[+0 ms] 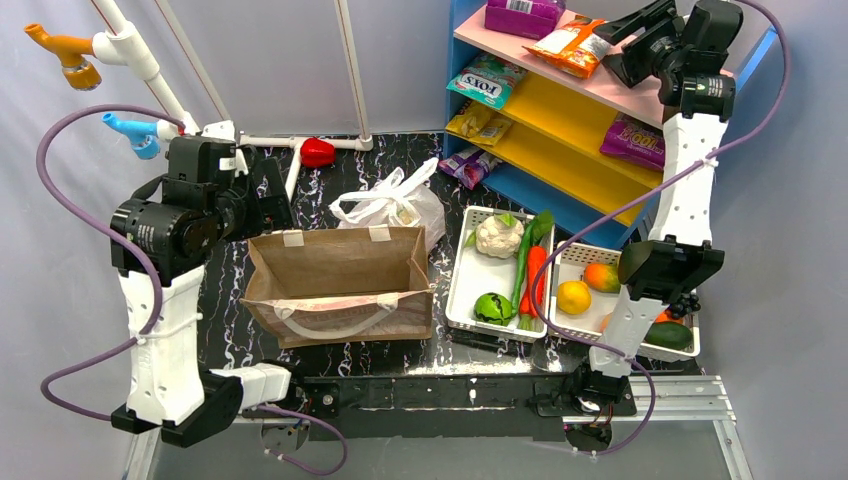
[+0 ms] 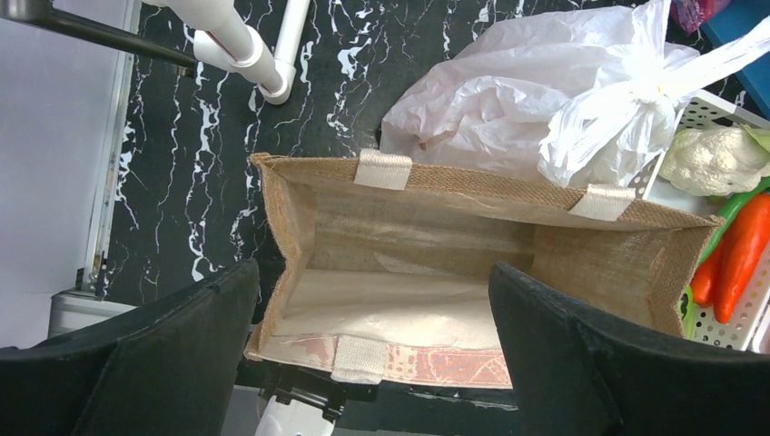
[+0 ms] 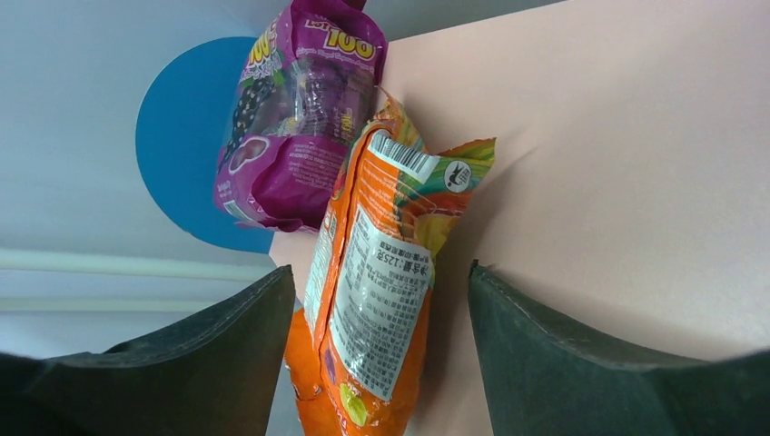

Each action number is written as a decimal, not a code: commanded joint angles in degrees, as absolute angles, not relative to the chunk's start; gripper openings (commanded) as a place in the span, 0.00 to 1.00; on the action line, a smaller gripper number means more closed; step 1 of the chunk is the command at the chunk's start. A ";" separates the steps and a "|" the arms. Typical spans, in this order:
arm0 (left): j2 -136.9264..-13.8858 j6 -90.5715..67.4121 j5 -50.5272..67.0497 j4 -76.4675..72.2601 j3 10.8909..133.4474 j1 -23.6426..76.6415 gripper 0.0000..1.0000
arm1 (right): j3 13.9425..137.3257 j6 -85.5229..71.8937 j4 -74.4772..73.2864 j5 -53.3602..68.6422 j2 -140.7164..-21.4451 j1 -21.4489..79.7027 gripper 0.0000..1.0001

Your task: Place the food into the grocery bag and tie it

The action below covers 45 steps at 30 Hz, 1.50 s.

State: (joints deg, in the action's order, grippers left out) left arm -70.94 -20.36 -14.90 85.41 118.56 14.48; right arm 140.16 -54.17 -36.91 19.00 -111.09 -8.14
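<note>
The grocery bag (image 1: 395, 205), thin white plastic with its handles bunched into a knot (image 2: 636, 86), lies behind a stiff brown bag (image 1: 340, 270). Toy food fills two white trays: a cauliflower (image 1: 498, 235), a carrot (image 1: 535, 275), an orange fruit (image 1: 573, 297). A red toy fruit (image 1: 317, 152) sits at the back. My left gripper (image 2: 372, 354) hangs open above the brown bag's mouth (image 2: 409, 300), holding nothing. High at the top shelf, my right gripper (image 1: 622, 40) is open, its fingers straddling an orange snack packet (image 3: 381, 300), with a gap on the right side.
A blue shelf unit with pink (image 3: 636, 136) and yellow (image 1: 560, 110) boards holds snack packets, including a purple one (image 3: 291, 127) beside the orange packet. White pipe stands (image 1: 350, 70) rise at the back left. The trays (image 1: 462, 300) sit right of the brown bag.
</note>
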 commanded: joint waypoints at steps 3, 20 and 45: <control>-68.84 -20.06 -13.10 92.61 117.11 13.85 0.98 | 140.71 -56.80 -36.35 23.56 -114.41 -8.08 0.64; -68.08 -21.40 -11.43 89.00 115.84 13.54 0.98 | 136.70 -55.83 -34.02 27.13 -110.10 -8.28 0.01; -67.26 -20.74 -4.19 80.37 111.85 13.54 0.98 | 127.37 -52.73 -21.36 41.20 -90.67 -4.96 0.01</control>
